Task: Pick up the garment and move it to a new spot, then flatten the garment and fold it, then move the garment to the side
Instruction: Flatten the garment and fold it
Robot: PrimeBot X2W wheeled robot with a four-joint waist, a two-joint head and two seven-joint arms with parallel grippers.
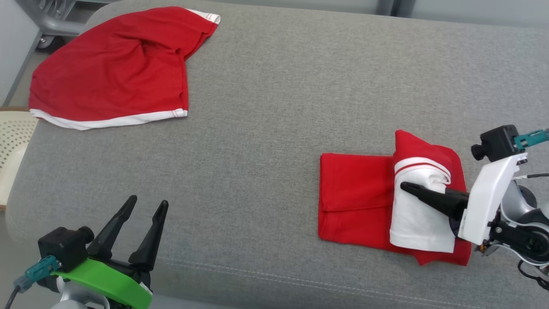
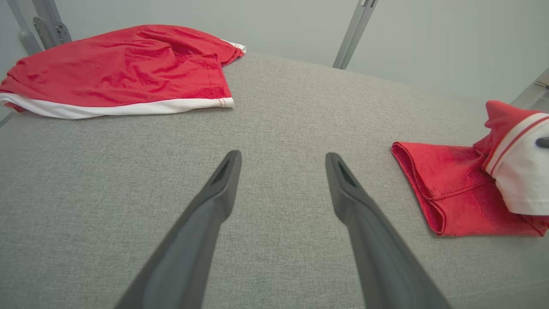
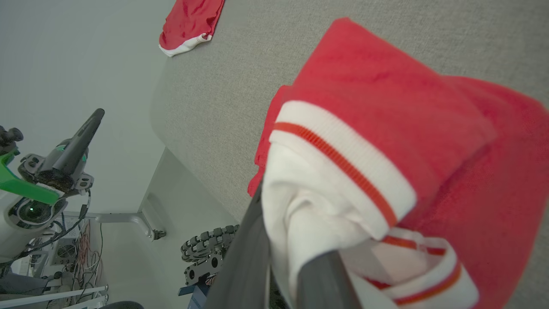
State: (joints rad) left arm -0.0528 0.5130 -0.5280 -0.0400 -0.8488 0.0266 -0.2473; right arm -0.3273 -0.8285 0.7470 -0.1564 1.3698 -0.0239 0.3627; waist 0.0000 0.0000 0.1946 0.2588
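R claw [image 1: 405, 186] is pinched shut on the white ribbed-trim panel [image 1: 422, 219] of the folded red garment [image 1: 356, 197], fingers coming in low from the robot's right. I read that grip as part of the folding, not a handle for shifting the bundle: w/ the white part not yet laid flat, the fold isn't done. Garment sits at the right of the grey tabletop [image 1: 274, 128], near the front edge, white part bunched up a bit where it's gripped. L claw [image 1: 148, 201] hangs w/ fingers apart at front left, touching nothing, prob parked out of the way. A 2nd red garment [image 1: 111, 68] lies rumpled at far left, well apart.
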